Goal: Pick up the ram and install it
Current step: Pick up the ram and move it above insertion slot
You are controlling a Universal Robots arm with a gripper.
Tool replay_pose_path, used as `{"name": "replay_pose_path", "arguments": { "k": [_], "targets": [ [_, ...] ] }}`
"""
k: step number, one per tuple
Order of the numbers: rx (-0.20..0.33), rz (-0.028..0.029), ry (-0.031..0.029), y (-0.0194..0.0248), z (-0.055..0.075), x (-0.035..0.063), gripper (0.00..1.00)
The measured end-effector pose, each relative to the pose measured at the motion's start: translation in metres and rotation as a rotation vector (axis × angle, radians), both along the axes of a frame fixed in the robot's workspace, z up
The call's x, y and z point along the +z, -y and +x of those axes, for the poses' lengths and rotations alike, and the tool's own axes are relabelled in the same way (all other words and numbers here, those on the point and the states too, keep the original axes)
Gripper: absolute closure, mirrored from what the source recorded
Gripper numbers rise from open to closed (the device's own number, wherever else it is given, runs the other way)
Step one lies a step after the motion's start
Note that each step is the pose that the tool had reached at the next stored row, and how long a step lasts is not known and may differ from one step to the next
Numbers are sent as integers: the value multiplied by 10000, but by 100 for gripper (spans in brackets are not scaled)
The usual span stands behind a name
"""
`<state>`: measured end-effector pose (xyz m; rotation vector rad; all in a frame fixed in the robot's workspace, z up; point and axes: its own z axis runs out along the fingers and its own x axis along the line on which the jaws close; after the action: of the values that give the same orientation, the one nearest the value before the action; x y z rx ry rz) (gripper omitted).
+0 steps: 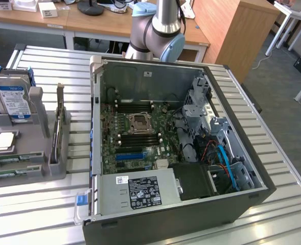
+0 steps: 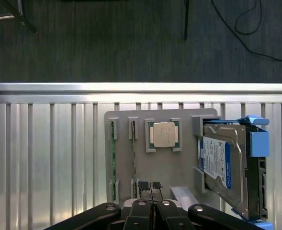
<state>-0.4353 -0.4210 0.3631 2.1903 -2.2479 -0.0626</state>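
The gripper [image 2: 150,187] is closest to the wrist camera. Its two dark fingers are pressed together with nothing between them, and the tips hang over the edge of a grey holder [image 2: 184,163]. Just past the tips, a ram stick [image 2: 134,158] stands on edge in a slot of that holder. A second ram stick [image 2: 113,158] stands in the parallel slot beside it, and both show as thin green strips. On the far side of the first stick from the second, a square silver processor [image 2: 163,134] lies flat in its recess. Beyond the processor, a hard drive [image 2: 216,160] with a blue label leans in a cradle. The holder rests on a slatted aluminium table [image 2: 50,158], and dark floor with cables lies past the table's edge.

In the exterior view, an open computer case [image 1: 252,199] lies on the table, with its power supply [image 1: 140,191] nearest the camera. Further in are the green motherboard [image 1: 112,148] and its processor socket [image 1: 140,122]. The holder sits close beside the case, towards the exterior view's left. Behind the case stands the robot arm [image 1: 158,35], and wooden desks stand behind that.
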Motion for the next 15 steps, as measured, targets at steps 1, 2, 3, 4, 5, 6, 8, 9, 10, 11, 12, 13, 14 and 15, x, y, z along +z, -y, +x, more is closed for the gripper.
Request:
{"name": "replay_pose_path", "arguments": {
  "k": [1, 2, 3, 4, 5, 6, 8, 9, 10, 11, 12, 13, 14, 15],
  "targets": [
    [0, 1, 2, 0, 0, -1, 89],
    [0, 1, 2, 0, 0, -1, 89],
    [0, 1, 2, 0, 0, -1, 89],
    [0, 1, 2, 0, 0, -3, 89],
    [0, 2, 3, 0, 0, -5, 89],
    [1, 2, 3, 0, 0, -8, 89],
    [0, 1, 2, 0, 0, -13, 89],
    [0, 2, 3, 0, 0, -17, 89],
    [0, 1, 2, 0, 0, -21, 89],
    [0, 1, 2, 0, 0, -25, 89],
    [0, 1, 2, 0, 0, -29, 89],
    [0, 1, 2, 0, 0, -34, 89],
    [0, 2, 3, 0, 0, -39, 89],
    [0, 1, 3, 0, 0, -44, 89]
  ]
}}
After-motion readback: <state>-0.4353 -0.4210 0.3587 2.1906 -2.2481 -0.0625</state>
